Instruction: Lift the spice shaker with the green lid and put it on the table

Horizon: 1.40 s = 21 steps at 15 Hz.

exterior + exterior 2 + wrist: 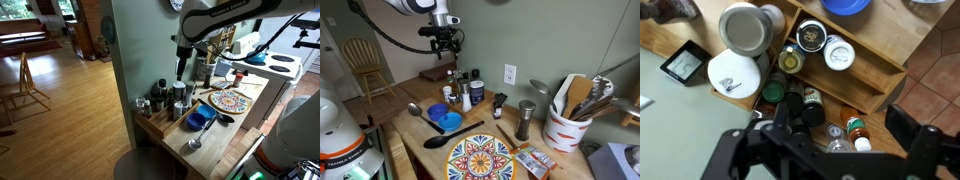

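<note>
The spice shaker with the green lid [773, 91] stands among other jars on the stepped wooden spice rack [872, 82], seen from above in the wrist view. My gripper [840, 138] is open and empty, hovering above the rack's lower jars, with the green lid just beyond its left finger. In both exterior views the gripper [182, 64] [446, 46] hangs well above the rack [158, 122] [489, 96]. The rack stands at the end of the light wooden table [215, 152] [418, 132]. I cannot pick out the green lid in the exterior views.
A blue bowl [200, 120] [446, 119], a colourful plate [230, 100] [480, 158], a metal spoon [195, 143] and a black ladle [438, 141] lie on the table. A pepper mill [525, 118] and a utensil crock [565, 128] stand further along. A wall runs behind the rack.
</note>
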Each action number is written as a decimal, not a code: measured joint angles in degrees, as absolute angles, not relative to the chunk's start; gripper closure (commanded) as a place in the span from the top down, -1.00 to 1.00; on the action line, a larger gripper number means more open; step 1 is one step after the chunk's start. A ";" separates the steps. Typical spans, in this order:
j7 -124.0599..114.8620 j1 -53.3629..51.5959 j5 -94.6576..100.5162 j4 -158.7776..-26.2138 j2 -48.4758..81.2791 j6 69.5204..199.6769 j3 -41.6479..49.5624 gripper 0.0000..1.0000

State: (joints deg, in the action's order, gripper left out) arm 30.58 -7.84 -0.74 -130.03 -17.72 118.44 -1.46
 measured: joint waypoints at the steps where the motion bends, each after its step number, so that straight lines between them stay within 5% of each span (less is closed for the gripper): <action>1: 33.04 -7.98 -0.10 -129.66 -16.71 120.06 -1.44 1.00; 21: 57.92 -7.55 -7.99 -130.89 -8.03 131.74 1.55 1.00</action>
